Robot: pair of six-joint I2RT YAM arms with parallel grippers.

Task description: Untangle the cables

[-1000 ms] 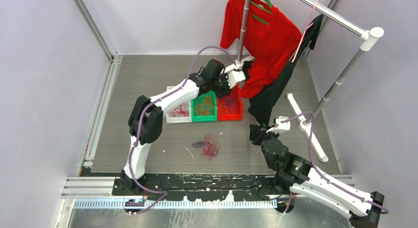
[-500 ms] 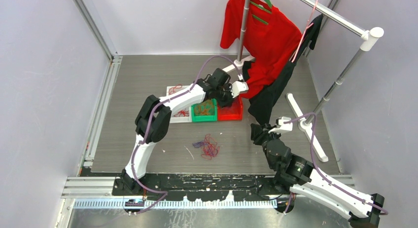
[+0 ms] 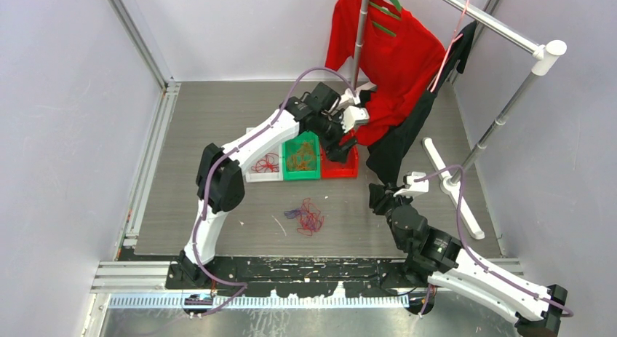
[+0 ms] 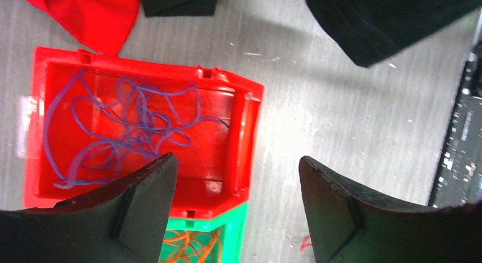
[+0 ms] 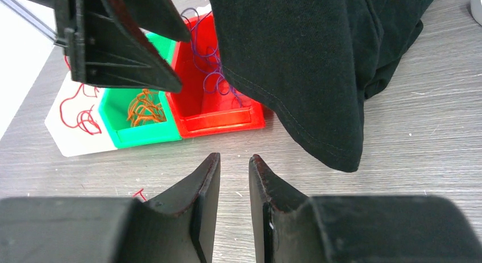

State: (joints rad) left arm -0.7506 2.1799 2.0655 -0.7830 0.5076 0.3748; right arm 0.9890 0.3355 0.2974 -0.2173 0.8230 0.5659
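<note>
My right pincer (image 5: pixel 234 161) hangs barely ajar and empty, low over the table (image 3: pixel 218 119). To the left, the tangled cables (image 3: pixel 308 216) lie on it. Farther off, my left pincer (image 4: pixel 237 161) gapes wide, gripping nothing, above the red bin (image 4: pixel 254 115) of purple loops (image 4: pixel 136 126).

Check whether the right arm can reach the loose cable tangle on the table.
Probably yes: the tangle lies uncovered on the table, left of the right pincer, with nothing between them.

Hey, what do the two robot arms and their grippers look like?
The left arm and right arm have white shells, black joints and a lilac hose along each. The left gripper and right gripper have thick, matte black, wedge-shaped fingers.
</note>
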